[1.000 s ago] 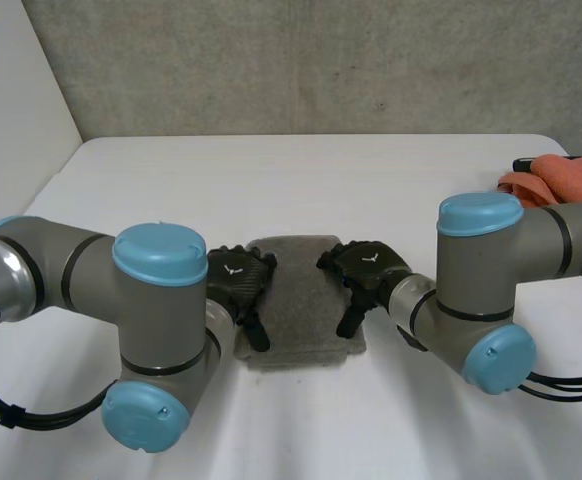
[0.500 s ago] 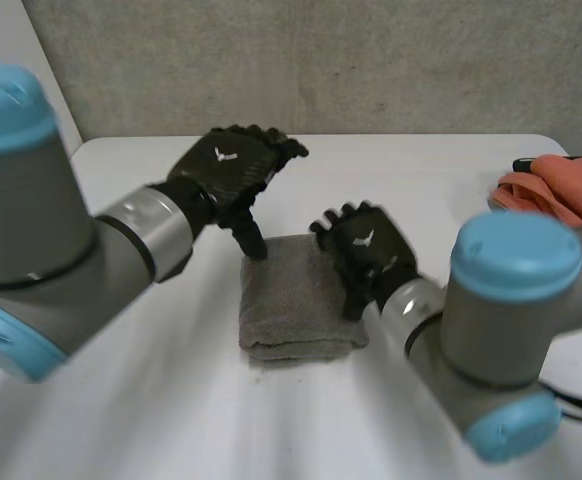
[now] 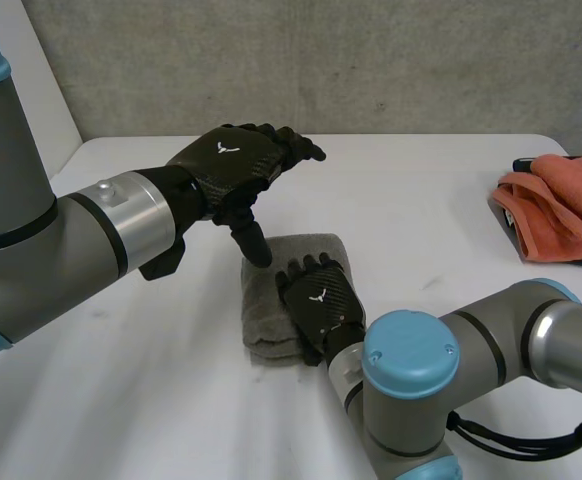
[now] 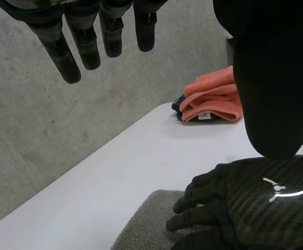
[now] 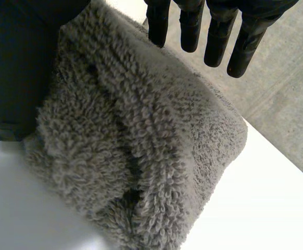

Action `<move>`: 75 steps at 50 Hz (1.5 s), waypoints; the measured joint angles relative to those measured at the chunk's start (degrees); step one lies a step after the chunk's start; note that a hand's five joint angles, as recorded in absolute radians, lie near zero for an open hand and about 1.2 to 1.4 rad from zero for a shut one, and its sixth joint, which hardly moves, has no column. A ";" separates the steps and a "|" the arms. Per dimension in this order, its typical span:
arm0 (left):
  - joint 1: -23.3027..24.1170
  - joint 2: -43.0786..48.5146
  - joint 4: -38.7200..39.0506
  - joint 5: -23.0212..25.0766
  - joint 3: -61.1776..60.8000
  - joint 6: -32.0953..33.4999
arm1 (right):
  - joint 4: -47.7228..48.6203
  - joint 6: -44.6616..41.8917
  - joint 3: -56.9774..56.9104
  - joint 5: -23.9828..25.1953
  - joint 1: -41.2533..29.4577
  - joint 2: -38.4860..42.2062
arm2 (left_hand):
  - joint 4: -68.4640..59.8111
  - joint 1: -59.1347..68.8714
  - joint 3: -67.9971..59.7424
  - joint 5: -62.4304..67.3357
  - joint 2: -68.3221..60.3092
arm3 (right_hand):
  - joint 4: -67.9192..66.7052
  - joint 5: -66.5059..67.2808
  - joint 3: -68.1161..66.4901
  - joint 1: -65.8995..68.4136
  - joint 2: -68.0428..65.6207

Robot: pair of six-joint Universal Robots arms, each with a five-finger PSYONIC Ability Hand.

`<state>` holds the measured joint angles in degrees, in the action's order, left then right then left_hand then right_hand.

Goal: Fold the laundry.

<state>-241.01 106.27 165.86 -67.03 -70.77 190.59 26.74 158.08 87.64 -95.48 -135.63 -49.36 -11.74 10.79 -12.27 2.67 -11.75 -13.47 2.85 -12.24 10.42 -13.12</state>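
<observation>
The left hand point(image 3: 233, 165) hangs in the air over the white table point(image 3: 421, 190). Its fingers are straight and spread a little, and it holds nothing. Its thumb points down at the far edge of the small, fluffy grey towel point(image 3: 263, 318), well above it.

The grey towel lies in the middle of the table, folded into a thick little block. The right hand point(image 3: 318, 298) is low at its near right part. Its fingers point(image 5: 218, 32) reach out loosely over the towel and its thumb sits at one side edge. It is open around the towel's side, not pinching yet.

Far off on the right lies a pile of orange cloths point(image 3: 561, 205), well apart from both hands.

I think this towel is already folded - the right hand looks to be about to grip it. Next, that hand would need to grip the towel so the block does not flop open. Then the towel can go over to the orange pile.
</observation>
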 measured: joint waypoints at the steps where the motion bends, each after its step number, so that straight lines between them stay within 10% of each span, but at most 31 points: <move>1: 0.00 0.00 0.00 -0.01 0.00 0.00 | 0.02 -0.08 -0.14 -0.06 0.01 0.13 | 0.00 0.00 0.00 0.00 0.00 | 0.00 0.00 0.00 0.00 0.00; 27: -0.45 0.07 2.11 0.15 -0.11 -3.83 | -0.58 -3.88 -15.77 0.98 0.25 9.08 | 0.00 0.00 0.00 0.00 0.00 | -0.56 1.77 -1.74 1.20 -1.15; 31: -0.45 0.09 2.18 0.14 -0.16 -3.82 | -0.69 -3.96 -17.24 1.32 0.43 10.10 | 0.00 0.00 0.00 0.00 0.00 | -7.17 6.97 -8.71 7.49 -7.96; 36: -0.52 0.21 2.20 0.14 -0.18 -3.76 | -1.26 -4.11 -21.27 3.31 2.26 12.61 | 0.00 0.00 0.00 0.00 0.00 | -51.64 47.39 -51.92 40.80 -52.31; 49: -0.96 0.14 2.18 0.13 -0.12 -3.73 | -11.11 -4.48 -22.52 6.95 11.02 8.62 | 0.00 0.00 0.00 0.00 0.00 | -53.75 48.84 -53.09 41.03 -53.56; 75: -0.92 0.05 2.19 0.06 -0.18 -4.93 | -13.65 -16.13 -18.25 31.27 42.15 -4.74 | 0.00 0.00 0.00 0.00 0.00 | -53.97 49.84 -53.40 41.47 -53.56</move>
<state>-241.94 106.32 168.05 -66.97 -70.95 185.66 13.09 141.95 69.39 -64.21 -93.49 -54.09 -11.74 10.79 -12.27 2.67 -11.75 -67.44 52.69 -65.65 51.89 -66.68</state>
